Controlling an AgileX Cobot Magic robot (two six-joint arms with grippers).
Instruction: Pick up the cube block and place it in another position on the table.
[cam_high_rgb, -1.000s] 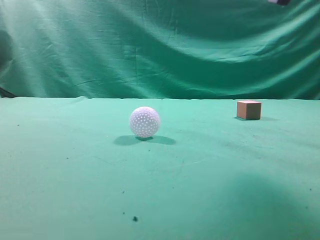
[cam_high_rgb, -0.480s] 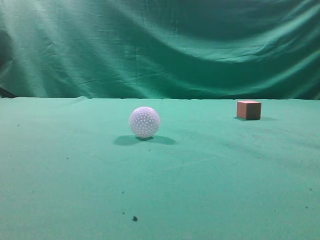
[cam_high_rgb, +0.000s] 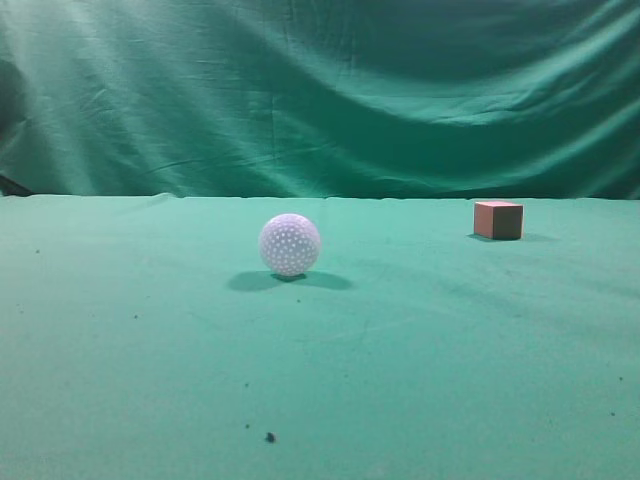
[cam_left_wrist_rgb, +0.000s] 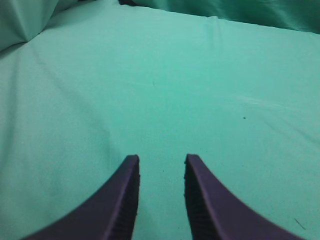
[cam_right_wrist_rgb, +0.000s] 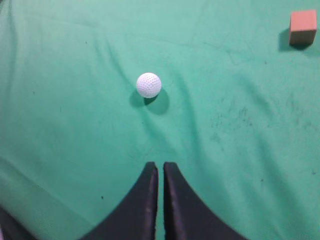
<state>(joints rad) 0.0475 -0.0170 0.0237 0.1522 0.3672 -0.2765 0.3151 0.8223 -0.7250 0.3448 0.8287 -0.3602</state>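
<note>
The cube block (cam_high_rgb: 498, 219) is small and reddish-brown with a salmon top. It rests on the green cloth table (cam_high_rgb: 420, 340) at the far right. It also shows in the right wrist view (cam_right_wrist_rgb: 303, 27) at the top right corner. My right gripper (cam_right_wrist_rgb: 160, 167) is shut and empty, high above the table, far from the cube block. My left gripper (cam_left_wrist_rgb: 161, 161) is open and empty over bare green cloth. Neither gripper shows in the exterior view.
A white dimpled ball (cam_high_rgb: 289, 244) sits on the table left of centre; it also shows in the right wrist view (cam_right_wrist_rgb: 149, 84). A wrinkled green curtain (cam_high_rgb: 320, 90) hangs behind the table. A few dark specks (cam_high_rgb: 269, 437) lie near the front.
A dark part at the top right edge of the exterior view one second ago has gone out of view, and a shadow at the front right has faded. The cube block and ball have not moved.
</note>
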